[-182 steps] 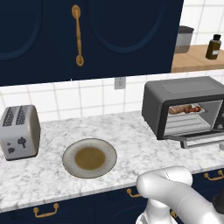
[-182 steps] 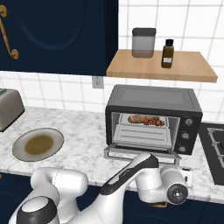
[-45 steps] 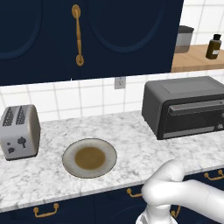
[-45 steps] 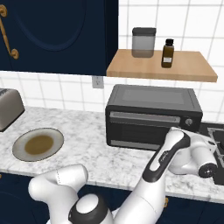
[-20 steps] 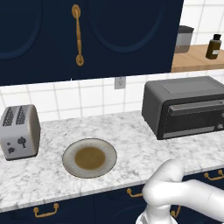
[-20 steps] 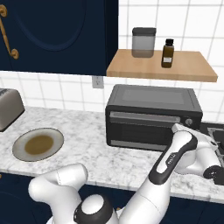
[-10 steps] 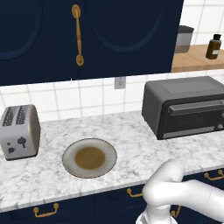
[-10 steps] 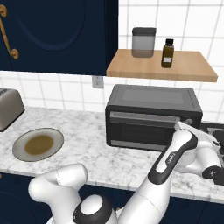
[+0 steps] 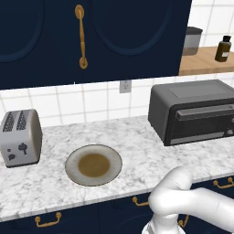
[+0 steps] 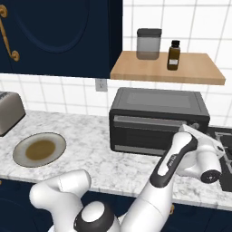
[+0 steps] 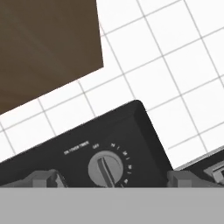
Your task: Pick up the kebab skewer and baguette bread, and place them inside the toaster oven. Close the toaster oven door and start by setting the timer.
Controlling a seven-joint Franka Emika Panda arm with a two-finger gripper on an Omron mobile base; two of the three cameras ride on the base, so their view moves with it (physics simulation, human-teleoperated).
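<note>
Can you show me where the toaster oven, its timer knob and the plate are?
toaster oven (image 10: 156, 120): right base view, on its closed front door.
timer knob (image 11: 105, 169): hand view, on the dial's middle.
plate (image 9: 93, 164): left base view, on its brown centre.

White arm (image 10: 168, 168) bent at the elbow, reaching forward-right; gripper (image 11: 112, 177) with jaws spread wide, nothing between them.

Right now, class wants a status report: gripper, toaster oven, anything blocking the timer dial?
Gripper open, holding nothing, fingertips either side of the timer dial. Toaster oven door shut. Nothing between gripper and dial.
</note>
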